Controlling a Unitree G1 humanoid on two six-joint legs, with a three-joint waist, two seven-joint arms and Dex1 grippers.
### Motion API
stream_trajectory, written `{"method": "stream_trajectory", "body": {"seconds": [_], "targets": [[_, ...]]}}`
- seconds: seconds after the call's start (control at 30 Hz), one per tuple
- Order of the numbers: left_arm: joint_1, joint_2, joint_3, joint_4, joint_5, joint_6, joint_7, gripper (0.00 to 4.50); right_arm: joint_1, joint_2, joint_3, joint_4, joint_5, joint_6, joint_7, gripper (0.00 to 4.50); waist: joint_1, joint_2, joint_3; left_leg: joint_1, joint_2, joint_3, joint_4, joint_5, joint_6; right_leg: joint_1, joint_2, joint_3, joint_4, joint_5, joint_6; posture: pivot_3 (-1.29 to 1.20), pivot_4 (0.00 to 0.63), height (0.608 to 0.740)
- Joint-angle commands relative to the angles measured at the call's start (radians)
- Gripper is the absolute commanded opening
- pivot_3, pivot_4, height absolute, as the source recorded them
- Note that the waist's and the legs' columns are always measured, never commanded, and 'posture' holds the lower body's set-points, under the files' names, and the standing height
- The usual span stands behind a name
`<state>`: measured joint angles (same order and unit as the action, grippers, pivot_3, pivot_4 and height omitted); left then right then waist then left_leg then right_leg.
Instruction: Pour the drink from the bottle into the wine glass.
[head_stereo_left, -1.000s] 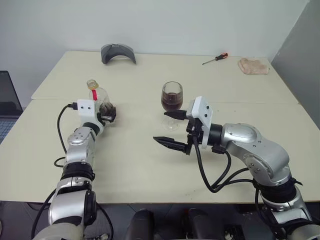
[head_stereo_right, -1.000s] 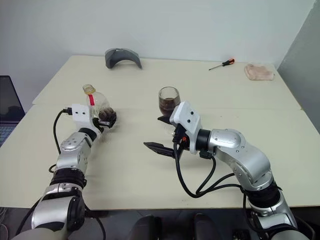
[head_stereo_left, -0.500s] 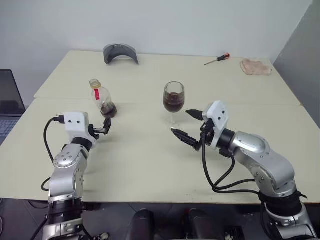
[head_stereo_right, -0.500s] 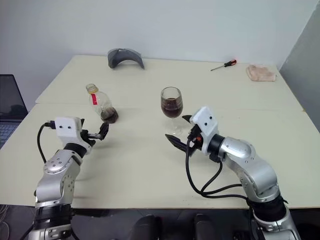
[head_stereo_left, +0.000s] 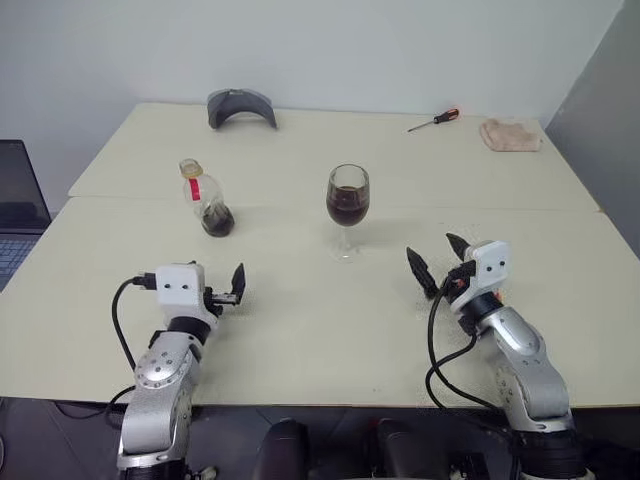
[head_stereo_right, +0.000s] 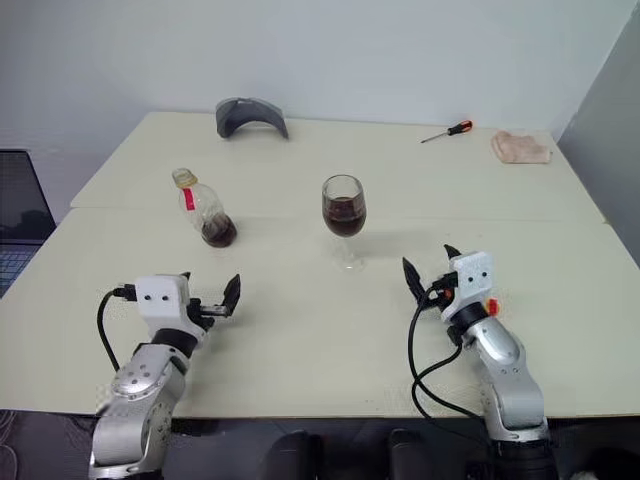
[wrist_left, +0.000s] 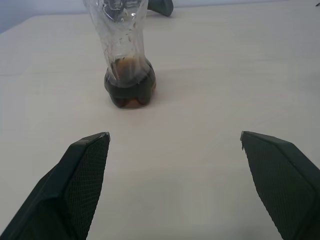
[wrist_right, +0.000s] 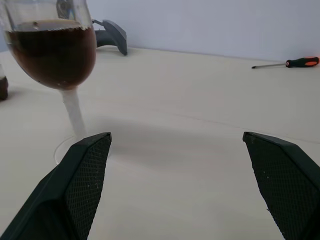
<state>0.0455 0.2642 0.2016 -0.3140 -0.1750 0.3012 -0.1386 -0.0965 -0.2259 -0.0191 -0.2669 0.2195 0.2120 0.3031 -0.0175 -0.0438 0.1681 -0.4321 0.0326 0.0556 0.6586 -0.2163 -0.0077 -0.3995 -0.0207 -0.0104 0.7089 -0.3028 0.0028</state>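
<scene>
Left hand: the left hand (head_stereo_left: 225, 293) hovers low over the near left of the pale table (head_stereo_left: 300, 330), its two black fingers spread apart and holding nothing.
Bottle: a small clear plastic bottle (head_stereo_left: 205, 200) with a bulbous body, narrow neck and red neck label stands upright on the table at about 12 o'clock from the left hand, well apart from it – free-standing, so by my reading it has been set down with the pour done.
Drink in bottle: only a shallow dark brown remnant (wrist_left: 130, 87) sits in the base; the rest of the body looks empty.
Wine glass: a clear stemmed glass (head_stereo_left: 347, 205) with a rounded bowl stands upright on its flat foot near the table's middle, at roughly 3 o'clock from the bottle.
Drink in glass: dark brown, cola-like drink (wrist_right: 52, 52) fills the lower bowl to about half – the task looks essentially finished.
Right hand: the right hand (head_stereo_left: 441, 262) sits at about 4 o'clock from the glass, near but not touching, fingers wide apart and empty.
Far edge: a grey curved object (head_stereo_left: 240, 104) at the back left, a red-handled screwdriver (head_stereo_left: 432, 119) and a beige crumpled cloth (head_stereo_left: 510, 133) at the back right – all clear of the work.
</scene>
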Motion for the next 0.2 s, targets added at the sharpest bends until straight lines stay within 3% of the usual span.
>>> {"method": "stream_trajectory", "body": {"seconds": [0.03,0.2], "targets": [[0.016,-0.009,0.013,-0.038,0.021,-0.056,0.016,4.48,-0.016,-0.001,-0.009,-0.011,-0.009,-0.031,-0.001,4.5,0.0,0.0,0.0,0.0,0.0,0.0,0.0,0.0,0.0,0.0,0.0,0.0,0.0,0.0,0.0,0.0,0.15,0.74],[0.028,0.006,0.019,-0.031,0.036,-0.102,0.004,4.48,-0.027,0.009,-0.012,0.014,-0.004,-0.028,-0.007,4.5,0.0,0.0,0.0,0.0,0.0,0.0,0.0,0.0,0.0,0.0,0.0,0.0,0.0,0.0,0.0,0.0,0.15,0.74]]}}
